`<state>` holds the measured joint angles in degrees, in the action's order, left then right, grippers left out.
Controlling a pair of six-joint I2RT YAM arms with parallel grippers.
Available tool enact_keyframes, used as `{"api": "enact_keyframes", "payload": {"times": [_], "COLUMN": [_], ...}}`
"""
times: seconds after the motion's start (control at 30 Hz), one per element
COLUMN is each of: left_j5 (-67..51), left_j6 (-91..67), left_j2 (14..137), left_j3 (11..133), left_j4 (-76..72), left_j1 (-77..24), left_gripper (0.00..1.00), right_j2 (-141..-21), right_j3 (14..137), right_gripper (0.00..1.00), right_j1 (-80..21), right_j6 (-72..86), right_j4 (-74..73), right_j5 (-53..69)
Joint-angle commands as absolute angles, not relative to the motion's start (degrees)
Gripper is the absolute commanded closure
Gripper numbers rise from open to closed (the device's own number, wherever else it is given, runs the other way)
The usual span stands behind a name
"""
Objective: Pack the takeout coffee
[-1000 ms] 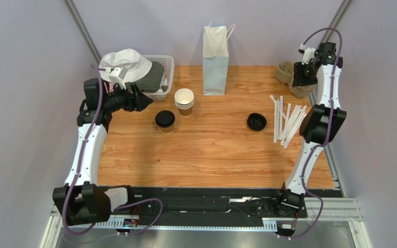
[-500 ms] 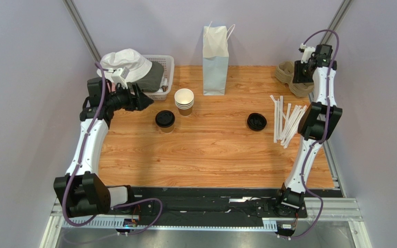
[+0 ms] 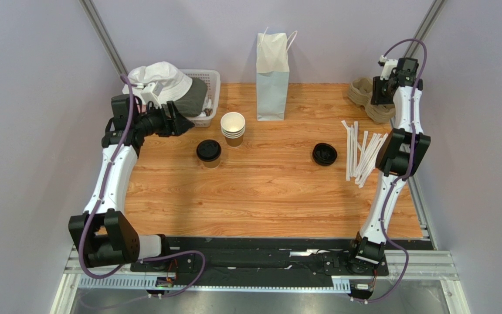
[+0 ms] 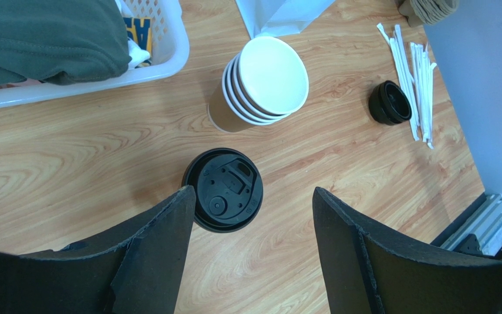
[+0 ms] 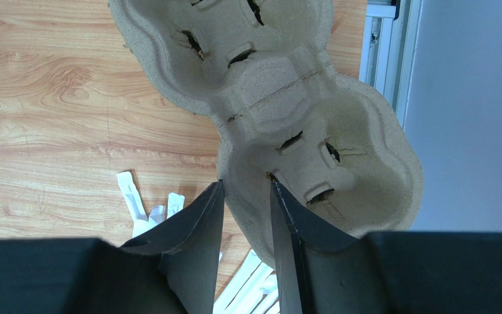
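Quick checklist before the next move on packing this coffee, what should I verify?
1. Takeout coffee upright, lid on: ok.
2. Left gripper open above it: ok.
3. Coffee centred between the left fingers: not ok, it sits nearer one finger.
4. Coffee apart from the cup stack: ok.
5. Right gripper straddling the cup carrier rim, firm hold: not yet.
6. Paper bag upright: ok; mouth open: cannot tell.
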<state>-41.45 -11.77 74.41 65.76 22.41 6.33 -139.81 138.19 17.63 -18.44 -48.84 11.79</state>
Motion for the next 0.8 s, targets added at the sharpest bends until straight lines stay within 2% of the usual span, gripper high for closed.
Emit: {"api": "enact_keyframes", "payload": {"times": [0.0,0.6,0.77], "left_j5": [-41.7,-41.3,-41.2], "left_j6": [-12.9,-13.0,-13.1], "left_j2": [75.2,75.6,75.5], "left_j3": [68.3,68.1,68.0], "left_j4": [21.0,21.1,21.1], "left_j1": [6.0,6.0,6.0], "left_gripper": [0.25,0.26,0.26], "right_j2": [-141.1,-142.2,-142.3], "right_j3": [141.2,142.1,142.1], "right_gripper": [0.64,0.65,0.71], "right_j1": [17.3,17.2,17.2], "right_j6": [-17.4,-15.8,-15.9], "right_j4": [-46.1,-46.1,-45.8], "right_j5": [11.8,14.8,13.9]}}
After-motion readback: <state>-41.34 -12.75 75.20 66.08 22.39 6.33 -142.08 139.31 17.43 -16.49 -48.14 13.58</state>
